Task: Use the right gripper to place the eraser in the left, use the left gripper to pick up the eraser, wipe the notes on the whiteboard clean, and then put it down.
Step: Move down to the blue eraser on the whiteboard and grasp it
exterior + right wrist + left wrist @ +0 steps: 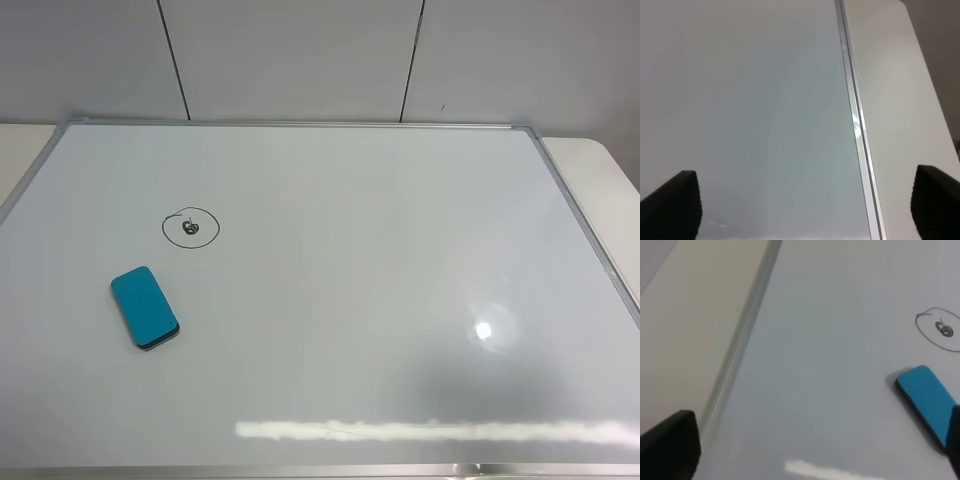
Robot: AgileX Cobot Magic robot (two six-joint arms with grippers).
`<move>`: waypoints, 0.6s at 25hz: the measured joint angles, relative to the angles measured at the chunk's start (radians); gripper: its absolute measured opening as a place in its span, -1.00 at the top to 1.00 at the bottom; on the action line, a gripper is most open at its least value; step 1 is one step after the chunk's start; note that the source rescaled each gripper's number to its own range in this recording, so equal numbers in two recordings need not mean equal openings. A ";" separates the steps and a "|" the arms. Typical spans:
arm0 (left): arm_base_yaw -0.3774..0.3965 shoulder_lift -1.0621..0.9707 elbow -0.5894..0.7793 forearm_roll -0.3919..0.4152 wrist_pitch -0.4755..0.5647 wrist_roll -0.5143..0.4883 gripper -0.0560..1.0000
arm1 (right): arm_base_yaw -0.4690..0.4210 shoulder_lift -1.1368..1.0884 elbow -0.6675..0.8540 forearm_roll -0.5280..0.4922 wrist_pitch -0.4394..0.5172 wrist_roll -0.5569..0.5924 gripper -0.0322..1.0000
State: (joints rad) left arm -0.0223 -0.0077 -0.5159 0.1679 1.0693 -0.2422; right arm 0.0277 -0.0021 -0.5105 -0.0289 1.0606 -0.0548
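— Eraser (927,402) delivered yet?
— Looks so: it lies on the whiteboard (400,250) just ahead of the left gripper (812,447), whose jaws gape empty. The right gripper (805,205) likewise gapes empty, well away.
— And the notes (191,226)?
— Unwiped, just beyond the eraser; pick-up comes next, I'd say.

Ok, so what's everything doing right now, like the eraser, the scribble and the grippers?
eraser: lying flat on the whiteboard, blue side up, not held.
scribble: not wiped off.
left gripper: open, empty.
right gripper: open, empty.
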 joint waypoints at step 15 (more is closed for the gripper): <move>0.000 0.000 0.000 0.000 0.000 0.000 -1.00 | 0.000 0.000 0.000 0.002 0.000 0.000 -0.65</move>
State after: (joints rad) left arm -0.0223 -0.0077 -0.5159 0.1679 1.0693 -0.2422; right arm 0.0277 -0.0021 -0.5105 -0.0264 1.0606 -0.0548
